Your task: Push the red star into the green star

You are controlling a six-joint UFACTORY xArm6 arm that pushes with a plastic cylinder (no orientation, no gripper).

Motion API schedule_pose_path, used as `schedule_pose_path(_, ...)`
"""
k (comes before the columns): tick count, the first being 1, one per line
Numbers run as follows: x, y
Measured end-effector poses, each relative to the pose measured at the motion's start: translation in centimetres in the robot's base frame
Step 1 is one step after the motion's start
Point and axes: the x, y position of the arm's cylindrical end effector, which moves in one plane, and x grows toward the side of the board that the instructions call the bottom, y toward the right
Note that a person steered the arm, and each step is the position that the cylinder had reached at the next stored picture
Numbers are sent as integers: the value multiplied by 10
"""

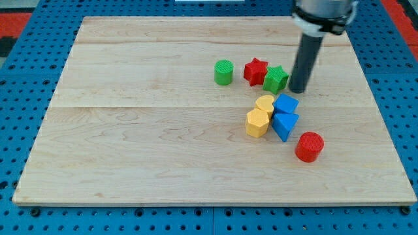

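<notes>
The red star (pixel 255 70) lies on the wooden board (pixel 144 130), right of centre towards the view's top. The green star (pixel 275 79) sits just to its right and a little lower, touching it. My tip (pixel 298 90) stands on the board just right of the green star, close to it or touching it; I cannot tell which. The red star is on the far side of the green star from my tip.
A green cylinder (pixel 223 72) stands left of the red star. Below the stars are a yellow heart (pixel 264 104), a yellow hexagon (pixel 257 123), two blue blocks (pixel 285 104) (pixel 283 125) and a red cylinder (pixel 309 146). Blue pegboard (pixel 19 98) surrounds the board.
</notes>
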Motion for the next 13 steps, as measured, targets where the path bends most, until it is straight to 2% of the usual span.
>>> schedule_pose_path(1,-54,3)
schedule_pose_path(2,-41,-71)
schedule_pose_path(3,18,-71)
schedule_pose_path(5,-74,-101)
schedule_pose_path(6,-80,-147)
schedule_pose_path(7,-46,-153)
schedule_pose_path(8,-33,-117)
schedule_pose_path(9,-38,-163)
schedule_pose_path(10,-58,-151)
schedule_pose_path(11,-43,-109)
schedule_pose_path(13,27,-97)
